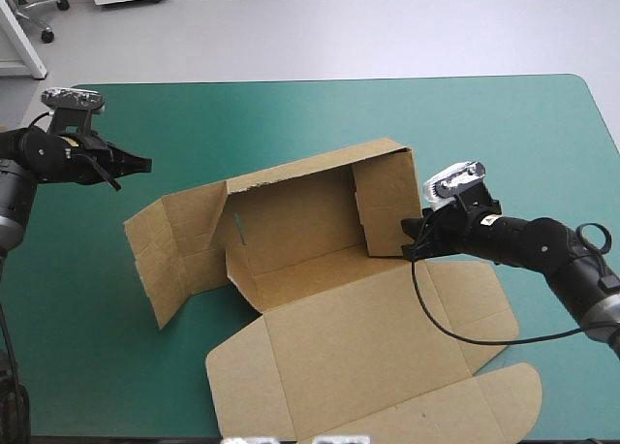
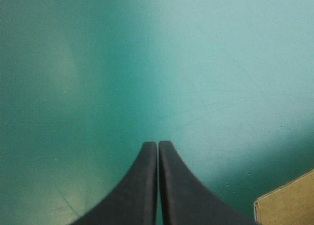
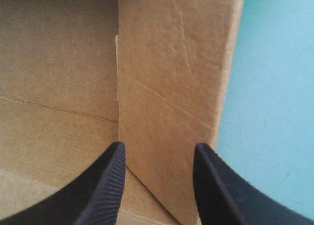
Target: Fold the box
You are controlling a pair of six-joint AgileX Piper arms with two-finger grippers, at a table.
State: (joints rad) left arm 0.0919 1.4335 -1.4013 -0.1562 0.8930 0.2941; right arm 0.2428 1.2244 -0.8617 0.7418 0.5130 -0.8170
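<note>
Item: box (image 1: 320, 269), brown board, part-formed, mid-table directly ahead of the right gripper (image 3: 157, 149). Its back wall (image 1: 291, 206) and right side wall (image 3: 171, 87) are raised, the latter standing between that gripper's spread, unclenched fingers; left side flaps (image 1: 174, 250) and lid (image 1: 368, 366) lie flat, so by judgement under half is done, with left wall and tucks remaining. Idle left gripper (image 2: 158, 145), clenched on nothing, hangs over bare teal-green cover (image 1: 484, 124), a box corner just beside it; nothing obstructs.

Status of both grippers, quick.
Left gripper: shut, empty, over the teal-green cover.
Right gripper: open, a raised wall of the box between its fingers.
</note>
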